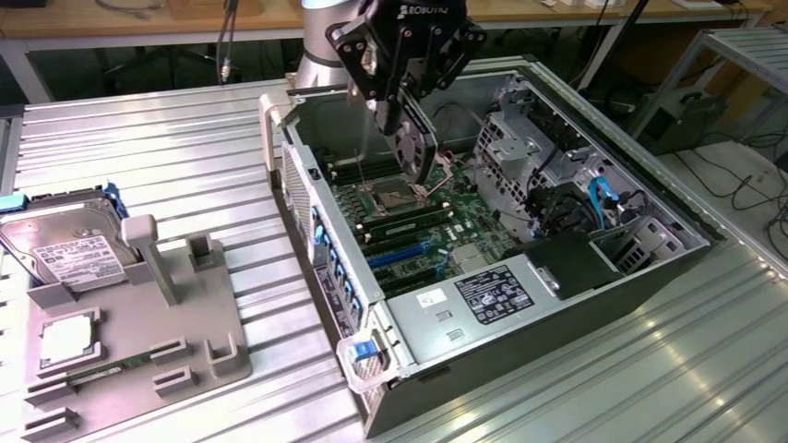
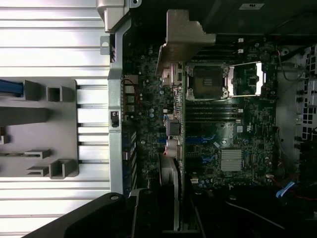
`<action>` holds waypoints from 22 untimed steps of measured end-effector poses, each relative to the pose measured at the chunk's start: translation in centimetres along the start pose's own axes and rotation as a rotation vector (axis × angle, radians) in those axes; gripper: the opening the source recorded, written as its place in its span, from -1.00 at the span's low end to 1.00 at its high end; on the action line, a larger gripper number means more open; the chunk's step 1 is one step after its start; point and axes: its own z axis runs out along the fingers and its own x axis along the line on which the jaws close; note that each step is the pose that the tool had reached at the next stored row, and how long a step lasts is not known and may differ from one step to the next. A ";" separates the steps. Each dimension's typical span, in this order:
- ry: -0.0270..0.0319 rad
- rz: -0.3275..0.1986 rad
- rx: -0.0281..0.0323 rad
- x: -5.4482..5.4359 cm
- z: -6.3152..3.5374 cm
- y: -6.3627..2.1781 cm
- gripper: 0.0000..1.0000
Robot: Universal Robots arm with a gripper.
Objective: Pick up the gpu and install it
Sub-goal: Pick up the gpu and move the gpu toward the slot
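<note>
Dark gpu [image 1: 416,152] hangs pinched in the end effector [image 1: 400,118], directly below it, its long axis pointing steeply down toward the motherboard [image 1: 412,235] inside the open computer case [image 1: 579,318] on the bench [image 1: 148,129].
</note>
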 end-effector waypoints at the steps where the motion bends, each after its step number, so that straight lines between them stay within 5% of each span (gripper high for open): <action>1: 0.0000 0.000 0.0000 -0.1 0.01 0.00 -0.45; 22: 0.0000 0.000 0.0000 -1.4 0.10 0.00 -0.45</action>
